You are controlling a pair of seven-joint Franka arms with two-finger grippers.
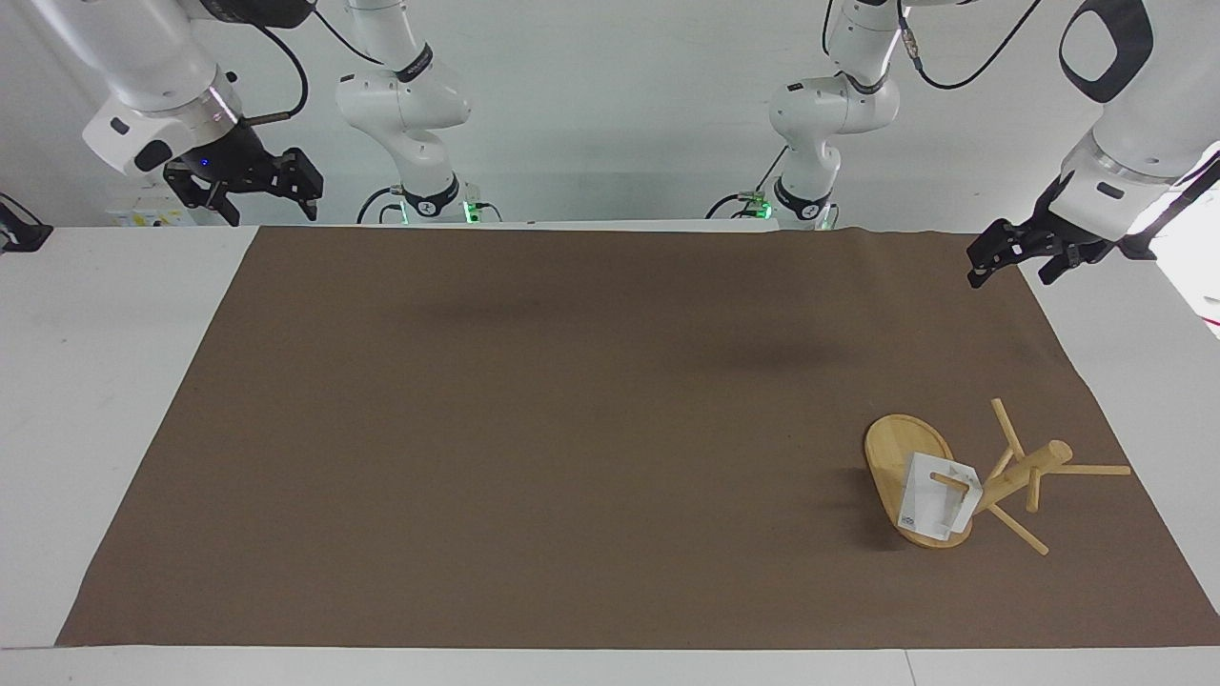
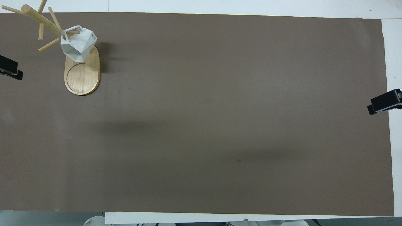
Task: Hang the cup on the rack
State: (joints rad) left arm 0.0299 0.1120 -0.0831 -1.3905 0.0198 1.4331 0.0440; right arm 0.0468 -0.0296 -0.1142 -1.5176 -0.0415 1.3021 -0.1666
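The bamboo rack [image 1: 991,488] [image 2: 82,75] stands on the brown mat at the left arm's end of the table, far from the robots. The white faceted cup [image 1: 932,510] [image 2: 78,44] hangs by its handle on one of the lower pegs, above the oval base. No gripper touches either. My left gripper [image 1: 1010,270] [image 2: 9,68] is open and empty, up in the air over the mat's edge at its own end of the table, well clear of the rack. My right gripper [image 1: 274,205] [image 2: 384,103] waits open and empty, raised over the middle of the mat's edge at its end.
The brown mat [image 1: 572,429] [image 2: 220,110] covers most of the white table [image 1: 105,381]. Nothing else lies on it. The rack's thin pegs [image 1: 1096,469] stick out toward the mat's edge at the left arm's end.
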